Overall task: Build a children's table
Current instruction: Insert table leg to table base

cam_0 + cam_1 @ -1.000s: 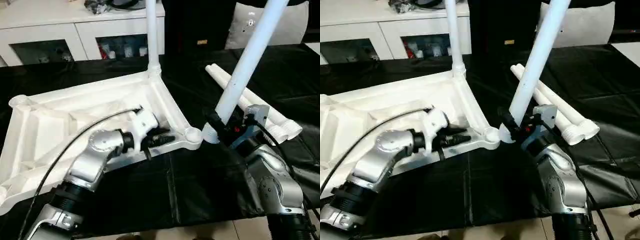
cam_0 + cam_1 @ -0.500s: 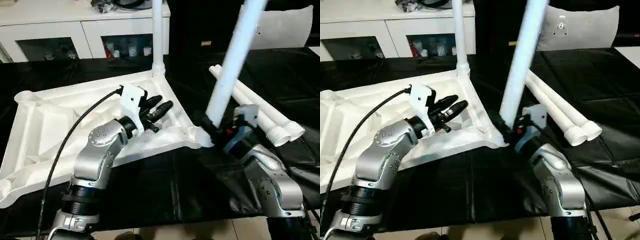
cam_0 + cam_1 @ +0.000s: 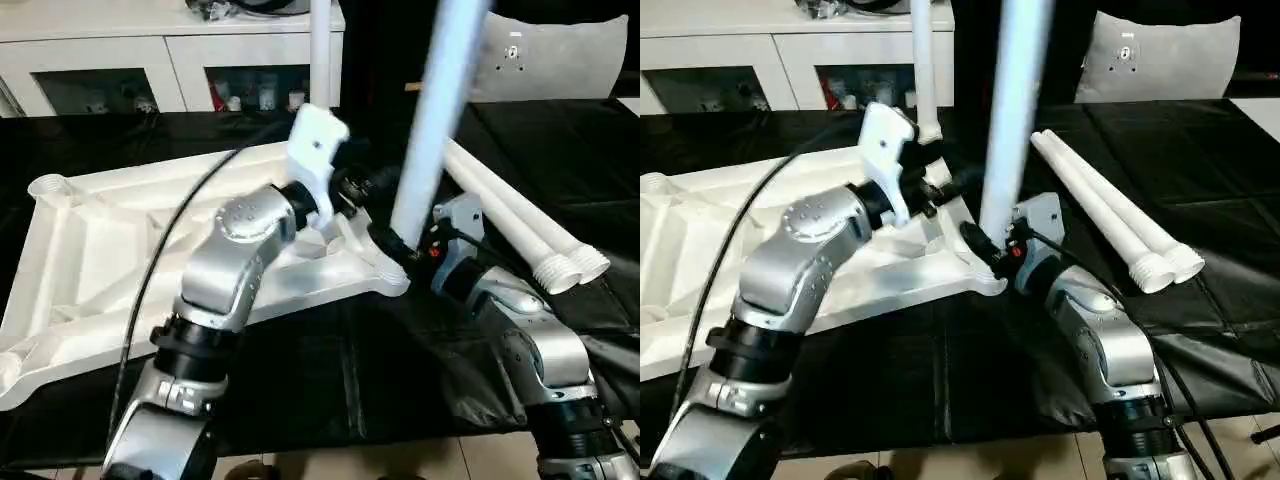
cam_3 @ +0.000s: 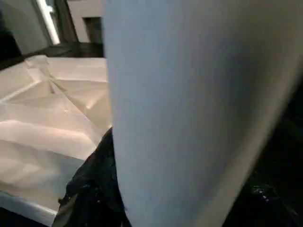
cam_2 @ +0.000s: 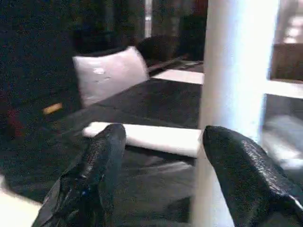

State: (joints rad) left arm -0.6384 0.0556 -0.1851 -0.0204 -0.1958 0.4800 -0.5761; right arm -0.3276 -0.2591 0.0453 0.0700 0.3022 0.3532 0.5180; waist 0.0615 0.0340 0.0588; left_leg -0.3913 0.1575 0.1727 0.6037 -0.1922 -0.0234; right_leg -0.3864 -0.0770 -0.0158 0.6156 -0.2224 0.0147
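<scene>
The white table top (image 3: 100, 240) lies upside down, ribs up. One leg (image 3: 320, 60) stands in its far corner socket. My right gripper (image 3: 402, 246) is shut on a second leg (image 3: 435, 120) near its foot, holding it almost upright at the near right corner socket (image 3: 393, 282). My left gripper (image 3: 372, 184) is raised above the top's right rim, open beside that held leg. In the left wrist view the leg (image 5: 232, 94) stands behind the right-hand black finger. Two more legs (image 3: 520, 220) lie side by side to the right.
A black cloth (image 3: 350, 370) covers the work table. A white cabinet (image 3: 150, 60) stands along the back and a grey cushion (image 3: 560, 55) at the back right. My left arm's cable (image 3: 170, 250) arcs over the top.
My left gripper has lifted off the top's near rim and swung up and right to the held leg. The right gripper has tipped that leg more upright, toward the corner socket.
</scene>
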